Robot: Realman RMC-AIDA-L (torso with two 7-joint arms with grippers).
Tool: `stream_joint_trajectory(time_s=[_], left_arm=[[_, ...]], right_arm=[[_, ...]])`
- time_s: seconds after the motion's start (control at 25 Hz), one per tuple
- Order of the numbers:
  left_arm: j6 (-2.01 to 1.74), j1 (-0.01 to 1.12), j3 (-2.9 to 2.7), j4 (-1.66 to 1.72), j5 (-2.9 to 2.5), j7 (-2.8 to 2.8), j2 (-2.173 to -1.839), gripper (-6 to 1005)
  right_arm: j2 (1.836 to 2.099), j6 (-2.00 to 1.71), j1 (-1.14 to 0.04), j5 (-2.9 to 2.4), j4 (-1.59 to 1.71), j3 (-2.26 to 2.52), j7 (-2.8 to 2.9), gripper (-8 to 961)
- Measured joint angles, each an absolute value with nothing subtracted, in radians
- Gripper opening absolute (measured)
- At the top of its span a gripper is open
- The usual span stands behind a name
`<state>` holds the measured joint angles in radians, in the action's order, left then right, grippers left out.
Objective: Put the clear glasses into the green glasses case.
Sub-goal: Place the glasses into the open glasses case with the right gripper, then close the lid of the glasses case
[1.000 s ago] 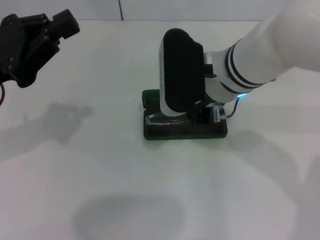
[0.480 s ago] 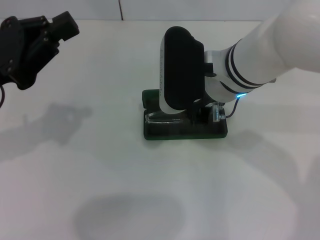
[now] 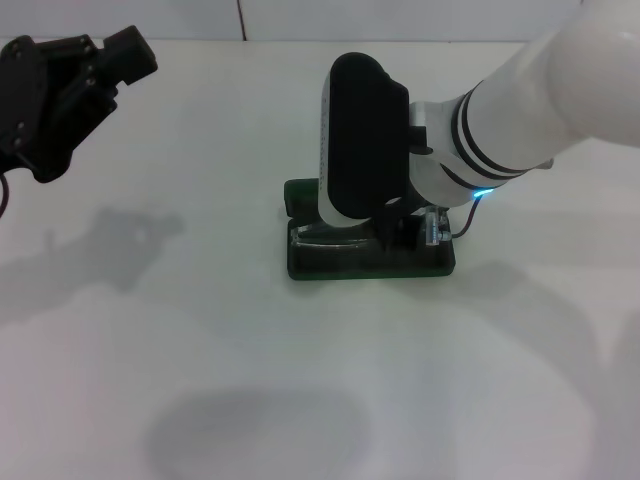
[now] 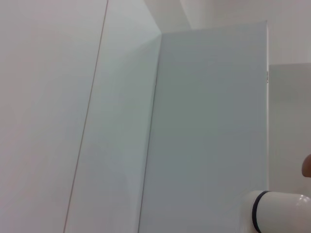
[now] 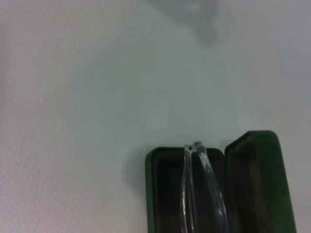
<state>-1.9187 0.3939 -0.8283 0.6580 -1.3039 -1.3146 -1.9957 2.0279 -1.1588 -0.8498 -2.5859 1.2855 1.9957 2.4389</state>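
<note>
The green glasses case lies open in the middle of the white table, its lid folded back on the far side. The clear glasses rest in its tray, partly hidden under my right arm. My right gripper is down at the case, right over the tray. In the right wrist view the case shows its dark lining, with the glasses' thin clear arms lying lengthwise inside and the lid beside them. My left gripper hangs raised at the far left, away from the case.
The white table carries nothing else in view. Shadows of the arms fall on it at the left and front. The left wrist view holds only pale walls and a piece of white arm.
</note>
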Motion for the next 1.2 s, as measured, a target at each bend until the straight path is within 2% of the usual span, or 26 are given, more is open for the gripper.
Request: stream_joint_trajectory(time_s=[0.76, 1.2], left_arm=[[-1.918, 0.394, -0.828, 0.658, -1.304, -1.315, -1.996, 45], [-1.918, 0.390, -0.828, 0.658, -1.294, -1.324, -1.996, 45]], right_arm=[[2.028, -1.171, -0.843, -2.588, 1.312, 2.004, 2.444, 177], [2.028, -1.187, -0.766, -2.588, 1.410, 2.037, 2.436, 178]])
